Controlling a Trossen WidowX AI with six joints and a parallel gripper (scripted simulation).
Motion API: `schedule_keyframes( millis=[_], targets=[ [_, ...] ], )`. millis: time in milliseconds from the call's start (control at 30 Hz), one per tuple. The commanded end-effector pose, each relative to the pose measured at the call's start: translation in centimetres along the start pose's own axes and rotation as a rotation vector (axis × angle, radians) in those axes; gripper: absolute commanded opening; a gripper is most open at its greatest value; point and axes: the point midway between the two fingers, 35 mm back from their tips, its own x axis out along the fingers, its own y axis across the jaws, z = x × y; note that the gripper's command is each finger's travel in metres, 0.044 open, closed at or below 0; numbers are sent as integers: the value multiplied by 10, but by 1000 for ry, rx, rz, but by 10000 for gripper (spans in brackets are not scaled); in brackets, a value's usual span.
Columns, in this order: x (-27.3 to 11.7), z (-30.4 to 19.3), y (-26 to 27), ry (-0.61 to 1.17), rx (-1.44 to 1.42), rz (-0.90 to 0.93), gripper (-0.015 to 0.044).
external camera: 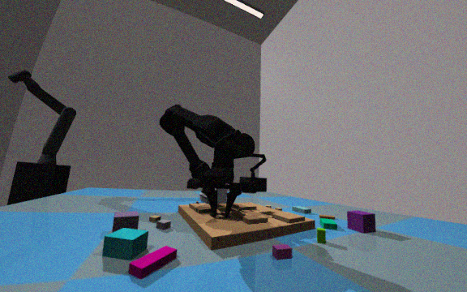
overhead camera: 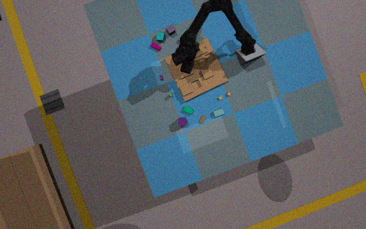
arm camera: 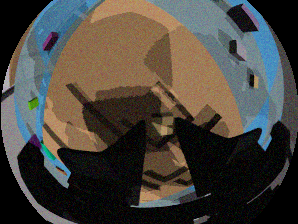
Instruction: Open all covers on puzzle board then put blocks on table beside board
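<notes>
The jaws (overhead camera: pixel 186 70) (external camera: pixel 221 216) point down over the puzzle board (overhead camera: pixel 187 95) (external camera: pixel 211 242) (arm camera: pixel 130 40), tips close to its surface, spread partway with nothing pinched between them; that modest gap probably suits a narrow part among the raised covers. The board lies flat on the bench (overhead camera: pixel 216 165) (external camera: pixel 23 243), which leaves the wells reachable from above. Its covers, such as the one (external camera: pixel 290 216) near the edge, sit low against the wood, presumably so they can slide or swivel without coming off. Around the board stand a teal block (overhead camera: pixel 160 36) (external camera: pixel 126 243), a magenta bar (overhead camera: pixel 155 47) (external camera: pixel 153 262) and a purple block (overhead camera: pixel 182 121) (external camera: pixel 361 221), all apart from it; whether they came from wells, I cannot tell. Opening a cover seems the step in hand, and a low, level push should suit it, since pressing down could jam it.
</notes>
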Motion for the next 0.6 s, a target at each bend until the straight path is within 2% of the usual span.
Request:
schedule_keyframes(
  millis=[0, 200, 567],
  targets=[
    [2, -1, -1, 1, -4, -7, 144],
    [2, -1, -1, 1, -4, -7, 144],
    [0, 0, 0, 0, 0, 0, 80]
  ],
)
